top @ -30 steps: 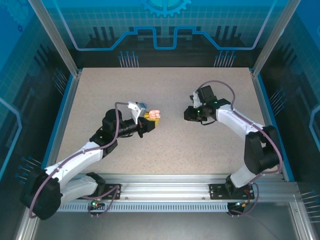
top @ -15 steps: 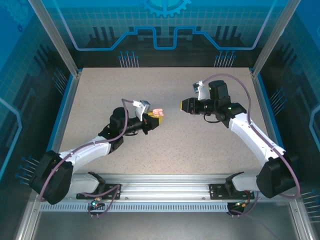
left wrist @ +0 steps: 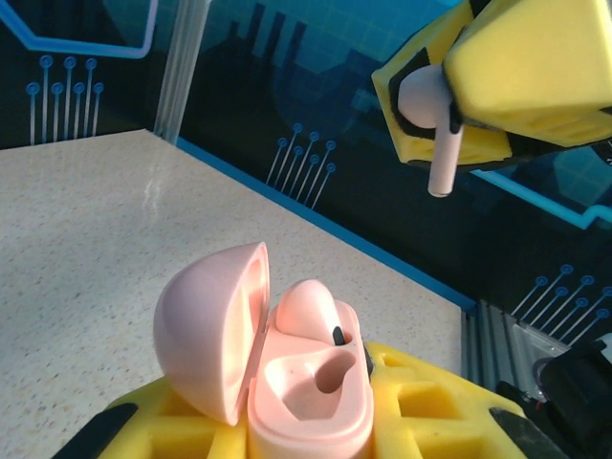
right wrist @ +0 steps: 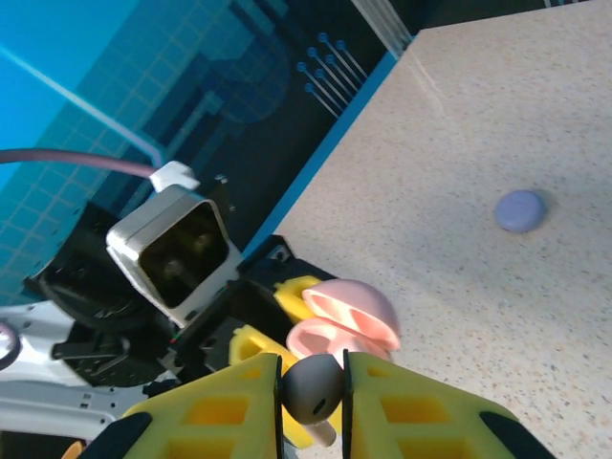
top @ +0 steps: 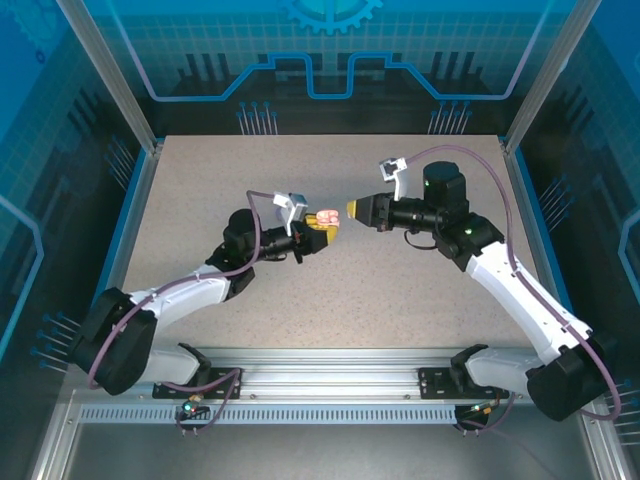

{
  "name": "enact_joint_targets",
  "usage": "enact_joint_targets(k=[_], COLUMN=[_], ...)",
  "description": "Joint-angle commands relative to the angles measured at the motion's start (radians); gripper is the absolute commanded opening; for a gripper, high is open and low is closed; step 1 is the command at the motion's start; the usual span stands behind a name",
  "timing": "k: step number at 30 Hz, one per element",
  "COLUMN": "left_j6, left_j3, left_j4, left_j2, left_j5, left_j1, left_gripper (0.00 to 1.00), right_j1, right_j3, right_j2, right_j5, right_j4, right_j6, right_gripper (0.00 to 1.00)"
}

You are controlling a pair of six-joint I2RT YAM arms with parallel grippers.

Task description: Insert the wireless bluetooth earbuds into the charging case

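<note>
My left gripper (left wrist: 306,432) is shut on the base of a pink charging case (left wrist: 311,397), held above the table with its lid (left wrist: 206,325) swung open to the left. One pale pink earbud (left wrist: 308,308) sits in the far slot; the near slot (left wrist: 330,368) is hollow. My right gripper (right wrist: 313,392) is shut on another pale earbud (right wrist: 311,387), whose stem (left wrist: 442,163) points down. From above, the right gripper (top: 352,210) hangs just right of the case (top: 322,220), a small gap apart. The left gripper (top: 326,230) faces it.
A small purple rounded thing (right wrist: 521,210) lies alone on the speckled table (top: 330,300). A blue rim (left wrist: 316,225) and dark walls border the table. The left wrist camera (right wrist: 177,249) sits close behind the case.
The right arm has swung left with the earbud, closing most of the gap to the case. The left arm has carried the case slightly right and farther from the bases.
</note>
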Motion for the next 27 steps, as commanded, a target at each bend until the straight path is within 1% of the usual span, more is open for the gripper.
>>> enact_joint_targets(k=[1, 7, 15, 27], left_j6=[-0.023, -0.028, -0.025, -0.029], left_j3=[0.044, 0.075, 0.098, 0.117], left_j4=[0.095, 0.105, 0.094, 0.07], left_j2=[0.018, 0.029, 0.018, 0.002], left_j5=[0.065, 0.094, 0.114, 0.099], left_j1=[-0.013, -0.034, -0.05, -0.055], left_gripper=[0.17, 0.17, 0.17, 0.17], right_j1=[0.033, 0.084, 0.095, 0.111], right_j3=[0.024, 0.051, 0.056, 0.059], right_j2=[-0.026, -0.026, -0.022, -0.034], right_j5=[-0.017, 0.02, 0.043, 0.076], right_j4=[0.061, 0.058, 0.063, 0.052], right_j6=[0.001, -0.038, -0.049, -0.08], right_gripper=[0.21, 0.21, 0.2, 0.2])
